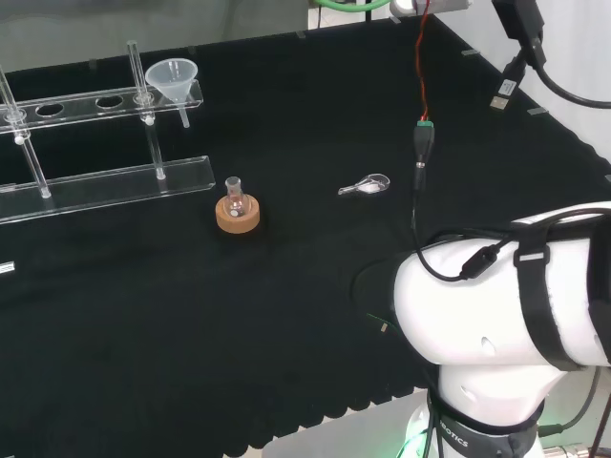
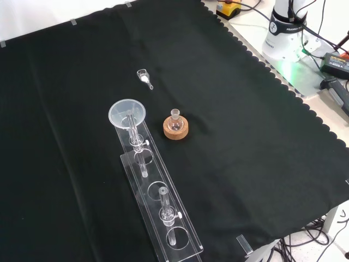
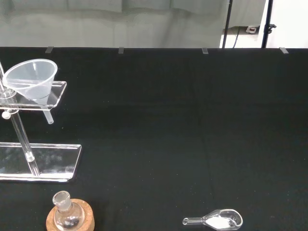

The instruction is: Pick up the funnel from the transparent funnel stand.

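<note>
One clear funnel [image 1: 173, 78] sits in the end hole of the transparent funnel stand [image 1: 105, 181], near a small flask on a cork ring [image 1: 238, 214]; the hand's state cannot be told, and a careless approach could topple the stand.

Even, fairly bright overhead light, black cloth [image 2: 245, 164] soaking up shadows, soft glare on the funnel [image 1: 173, 78] and clear stand [image 2: 158, 218], green glow at the arm's base [image 2: 283, 63], perhaps slight softness at the edges.
</note>
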Available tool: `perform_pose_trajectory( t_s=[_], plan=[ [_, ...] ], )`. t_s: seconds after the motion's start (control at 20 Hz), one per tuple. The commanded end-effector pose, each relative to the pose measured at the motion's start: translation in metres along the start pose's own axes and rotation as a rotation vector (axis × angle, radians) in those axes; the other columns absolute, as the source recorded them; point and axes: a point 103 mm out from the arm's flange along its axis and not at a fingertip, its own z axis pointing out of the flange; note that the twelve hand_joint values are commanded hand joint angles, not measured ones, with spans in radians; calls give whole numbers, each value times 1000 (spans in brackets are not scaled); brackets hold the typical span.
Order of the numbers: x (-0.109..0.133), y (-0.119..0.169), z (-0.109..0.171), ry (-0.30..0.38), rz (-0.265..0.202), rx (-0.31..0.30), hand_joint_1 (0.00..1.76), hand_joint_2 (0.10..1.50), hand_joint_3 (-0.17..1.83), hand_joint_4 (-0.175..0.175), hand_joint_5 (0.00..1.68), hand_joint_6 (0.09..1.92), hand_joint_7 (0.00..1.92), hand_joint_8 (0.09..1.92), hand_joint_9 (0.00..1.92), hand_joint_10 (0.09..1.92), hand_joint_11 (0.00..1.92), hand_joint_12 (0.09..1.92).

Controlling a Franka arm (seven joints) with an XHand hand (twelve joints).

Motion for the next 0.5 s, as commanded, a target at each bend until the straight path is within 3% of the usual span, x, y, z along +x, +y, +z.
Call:
perform_pose_trajectory(
  t_s=[0.05,0.25,0.5],
  plan=[
    [0,0,0,-11,4,-9,29,917,70,-32,0,87,0,87,0,87,0,1228],
    [-4,7,-1,8,6,-12,7,937,79,-9,0,87,0,87,0,87,0,1168],
    [-16,25,10,136,-59,-79,0,931,76,-6,0,87,0,87,0,87,0,1153]
  ],
)
